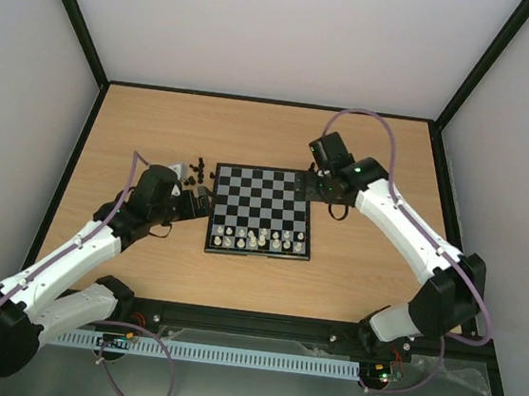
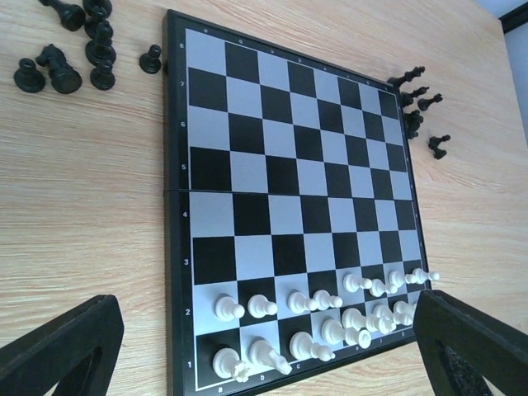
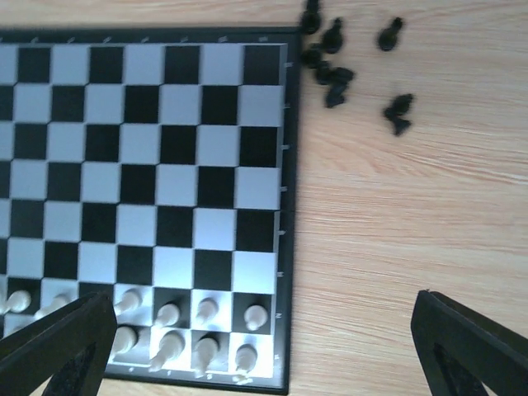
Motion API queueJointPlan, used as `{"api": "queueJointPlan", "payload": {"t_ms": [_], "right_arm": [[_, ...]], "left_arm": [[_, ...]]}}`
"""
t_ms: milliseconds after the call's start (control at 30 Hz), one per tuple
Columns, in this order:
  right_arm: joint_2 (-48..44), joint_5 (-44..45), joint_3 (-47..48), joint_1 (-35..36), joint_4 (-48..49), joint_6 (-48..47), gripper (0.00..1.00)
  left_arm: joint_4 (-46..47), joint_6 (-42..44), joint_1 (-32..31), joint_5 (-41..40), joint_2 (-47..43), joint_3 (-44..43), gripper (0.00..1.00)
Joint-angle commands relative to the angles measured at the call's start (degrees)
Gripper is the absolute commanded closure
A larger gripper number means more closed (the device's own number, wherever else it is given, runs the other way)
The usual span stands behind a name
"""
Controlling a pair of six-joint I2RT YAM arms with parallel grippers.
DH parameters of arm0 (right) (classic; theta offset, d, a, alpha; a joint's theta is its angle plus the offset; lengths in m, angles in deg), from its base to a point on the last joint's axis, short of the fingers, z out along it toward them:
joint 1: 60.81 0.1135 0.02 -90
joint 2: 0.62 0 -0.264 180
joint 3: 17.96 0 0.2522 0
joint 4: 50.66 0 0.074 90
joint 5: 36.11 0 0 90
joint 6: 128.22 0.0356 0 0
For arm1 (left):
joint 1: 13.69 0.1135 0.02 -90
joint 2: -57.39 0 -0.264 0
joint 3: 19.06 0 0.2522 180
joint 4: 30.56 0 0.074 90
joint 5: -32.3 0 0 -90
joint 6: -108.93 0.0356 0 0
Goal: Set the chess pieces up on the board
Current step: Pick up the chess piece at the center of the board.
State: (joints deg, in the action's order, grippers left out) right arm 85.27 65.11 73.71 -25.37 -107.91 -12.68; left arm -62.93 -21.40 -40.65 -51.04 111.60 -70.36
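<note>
Top view: board [image 1: 262, 211] lies flat mid-counter [image 1: 158, 129], square to the edges. White pieces [image 1: 260, 240] stand on the board's two ranks along its 6 o'clock edge; exact count can't be read. All other squares are bare.

Black pieces are all off the board, on the wood. One loose cluster [image 2: 78, 49] sits just off the board's 10 o'clock corner, and a second cluster [image 3: 338, 66] just off the 1 o'clock corner. Several in the second cluster lie on their sides.

Left end effector [image 2: 266, 330] is at the board's 9 o'clock side, near the first cluster. It is released: fingers [image 2: 58, 346] spread wide, nothing between them but board seen below.

Right end effector [image 3: 257, 330] is at the board's 1 o'clock corner, over the second cluster. It is also released: fingers [image 3: 470, 346] wide apart, grasping nothing.
</note>
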Motion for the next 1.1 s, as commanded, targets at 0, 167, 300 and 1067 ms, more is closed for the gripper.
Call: {"api": "queueJointPlan", "payload": {"t_ms": [0, 167, 300, 1067], "right_arm": [[-4.62, -1.36, -4.31, -4.08, 2.23, 1.29, 0.01], [-5.73, -2.13, -4.94, -7.06, 3.41, 1.61, 0.01], [-5.85, -5.59, -4.83, -12.42, 5.91, 1.94, 0.01], [17.35, -7.78, 6.53, -23.83, 10.50, 2.89, 0.01]], "left_arm": [[2.79, 2.40, 0.16, 2.75, 0.21, 0.62, 0.01], [4.95, 3.10, -0.60, 3.41, 2.43, -0.75, 0.01], [5.97, 3.71, -1.86, 3.10, 3.44, -2.11, 0.01], [13.31, 4.98, -3.56, 3.61, 4.44, 2.84, 0.01]]}}
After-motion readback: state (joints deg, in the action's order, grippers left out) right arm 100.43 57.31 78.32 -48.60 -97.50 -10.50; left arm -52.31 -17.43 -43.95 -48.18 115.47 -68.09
